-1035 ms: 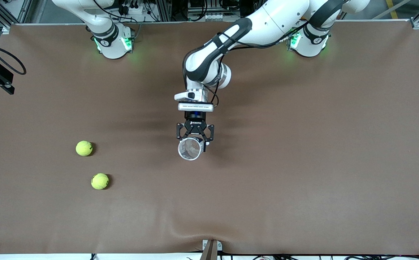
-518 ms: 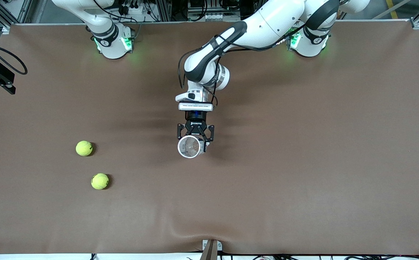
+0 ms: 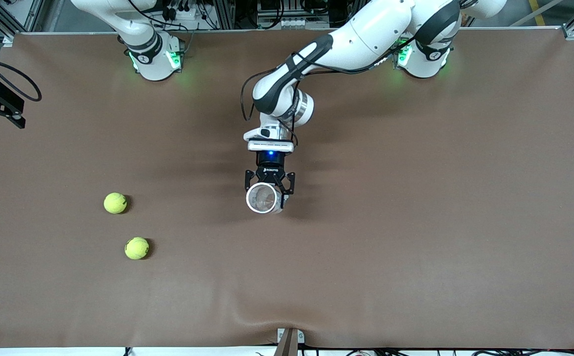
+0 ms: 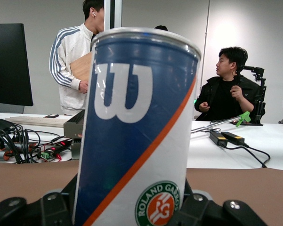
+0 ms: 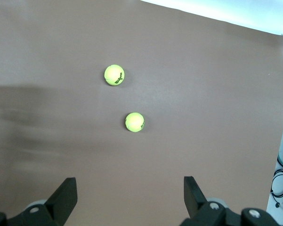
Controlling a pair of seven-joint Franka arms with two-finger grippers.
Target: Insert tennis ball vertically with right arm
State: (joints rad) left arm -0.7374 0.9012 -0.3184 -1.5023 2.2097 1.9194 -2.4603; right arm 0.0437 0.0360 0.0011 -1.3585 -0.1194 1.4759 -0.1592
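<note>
Two yellow tennis balls lie on the brown table toward the right arm's end: one (image 3: pixel 115 202) (image 5: pixel 134 122) farther from the front camera, the other (image 3: pixel 136 248) (image 5: pixel 114 75) nearer to it. My left gripper (image 3: pixel 269 192) (image 4: pixel 132 209) is shut on a tennis ball can (image 3: pixel 263 198) (image 4: pixel 136 117) and holds it upright over the table's middle, open mouth up. The can's label is blue and white with an orange stripe. My right gripper (image 5: pixel 129 182) hangs open and empty high above the table, looking down at both balls. It shows at the left edge of the front view.
A small clamp (image 3: pixel 288 340) sticks up at the front edge. In the left wrist view, people (image 4: pixel 228 87) and desks with cables stand off the table.
The left arm has drawn the can slightly toward the robots' bases, and its mouth looks a little smaller. The right gripper has shifted a little. The balls have not moved.
</note>
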